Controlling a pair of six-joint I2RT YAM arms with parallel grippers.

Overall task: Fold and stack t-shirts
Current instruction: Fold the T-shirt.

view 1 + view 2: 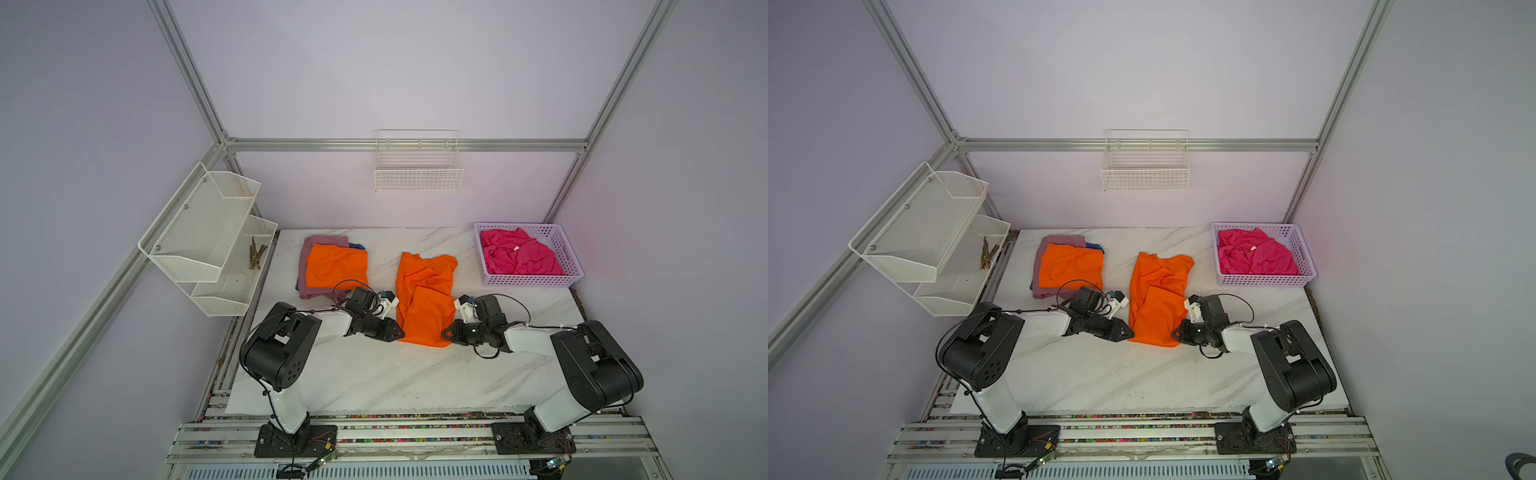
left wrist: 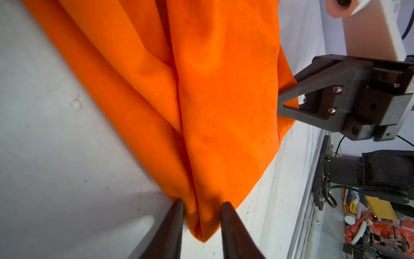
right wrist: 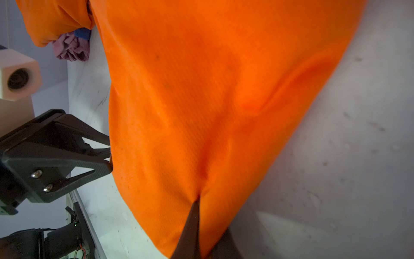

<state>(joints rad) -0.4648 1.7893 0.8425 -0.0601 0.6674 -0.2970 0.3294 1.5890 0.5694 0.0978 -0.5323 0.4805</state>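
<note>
Shirt in work: the middle orange t-shirt (image 1: 422, 307) lies lengthwise around the centre of the worktop (image 1: 374, 374). It is rumpled toward the far edge and smoother toward the near edge.
Left gripper: the left gripper (image 1: 400, 332) is at the shirt's near corner on the left side. In its wrist view its jaws are narrow, with bunched folds of orange cloth lying between them (image 2: 201, 208).
Right gripper: the right gripper (image 1: 444, 332) is at the opposite near corner. Its jaws are closed tight on the cloth, which puckers at the tips (image 3: 198, 201).
Stack: near the far left corner a folded orange t-shirt (image 1: 336, 266) lies on top of a mauve-pink t-shirt (image 1: 322, 241). An edge of a blue t-shirt (image 1: 357, 246) peeks out from beneath them.
Basket: a basket (image 1: 528, 281) at the far right corner holds a crumpled hot pink t-shirt (image 1: 517, 257).
Spacing: the stack and the basket are both apart from the middle shirt.
</note>
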